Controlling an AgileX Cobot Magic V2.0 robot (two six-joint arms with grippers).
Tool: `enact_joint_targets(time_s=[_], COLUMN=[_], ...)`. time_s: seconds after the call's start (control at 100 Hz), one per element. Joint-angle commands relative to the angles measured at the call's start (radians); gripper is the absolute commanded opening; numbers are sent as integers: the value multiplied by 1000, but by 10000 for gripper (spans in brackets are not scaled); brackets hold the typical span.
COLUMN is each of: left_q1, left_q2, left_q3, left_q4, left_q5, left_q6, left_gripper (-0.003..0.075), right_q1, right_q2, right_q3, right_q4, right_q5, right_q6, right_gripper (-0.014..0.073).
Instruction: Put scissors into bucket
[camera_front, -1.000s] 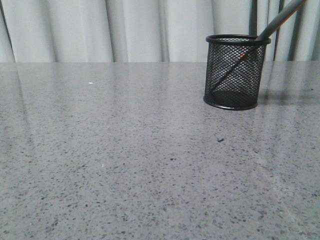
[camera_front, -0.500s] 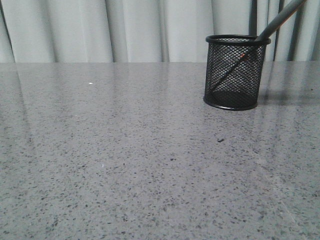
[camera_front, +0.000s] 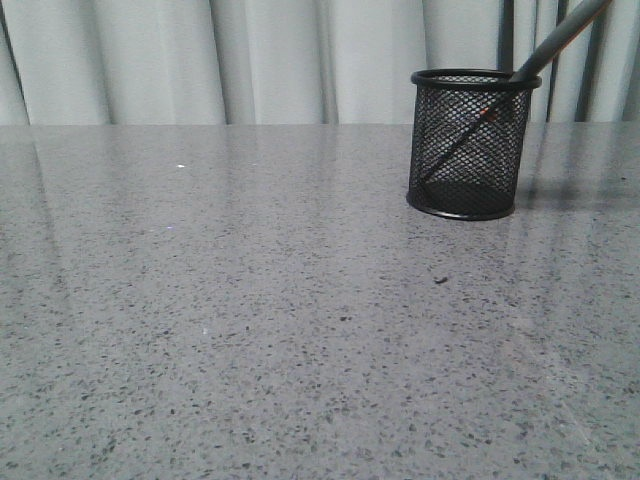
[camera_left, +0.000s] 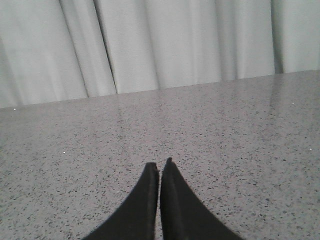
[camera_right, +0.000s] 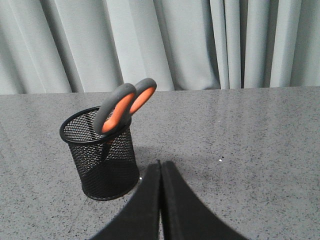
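Showing orange scissors (camera_right: 122, 107) loops, R-wrist only.

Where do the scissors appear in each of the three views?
Front view: the scissors lean in the bucket, handle sticking out past the rim at upper right.
Left wrist view: not in it.
Right wrist view: scissors left of centre, handles above the rim.
Shared landmark: the pale curtain behind the table.

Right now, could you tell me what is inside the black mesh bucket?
The scissors stand tilted inside the bucket, handles poking above the rim, blades dimly visible through the mesh. The blade tips at the base are hard to make out.
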Motion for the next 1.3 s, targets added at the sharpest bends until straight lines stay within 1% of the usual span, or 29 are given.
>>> enact_joint_targets(time_s=[0.0,0.64,0.85,0.92,0.96,1.02,1.07,1.14,1.29], left_q1=[4,4,4,4,4,4,4,4,4], left_q2=[-25,-25,-25,-25,-25,-25,-25,-25,-25], left_q3=[18,18,18,18,18,18,18,18,18], left_q4=[-12,-12,-12,-12,-12,-12,-12,-12,-12], left_q5=[-87,-87,-87,-87,-87,-87,-87,-87,-87], left_q6=[-9,-9,-9,-9,-9,-9,-9,-9,-9], left_gripper=[-20,-20,-20,-20,-20,-20,-20,-20,-20], right_q1=[-5,-5,-5,-5,-5,-5,-5,-5,-5], right_q2=[2,2,2,-5,-14,-32,-54,-95,-214], right_q3=[-26,-26,-19,-6,9,45,80,140,261], right_q4=[3,3,3,-41,-74,-166,-283,-383,-413], right_q5=[-73,-73,-103,-118,-123,-139,-147,-145,-145], right_q6=[-9,-9,-9,-9,14,99,185,275,291], right_gripper=[-69,-69,-69,-69,-69,-69,-69,-69,-69])
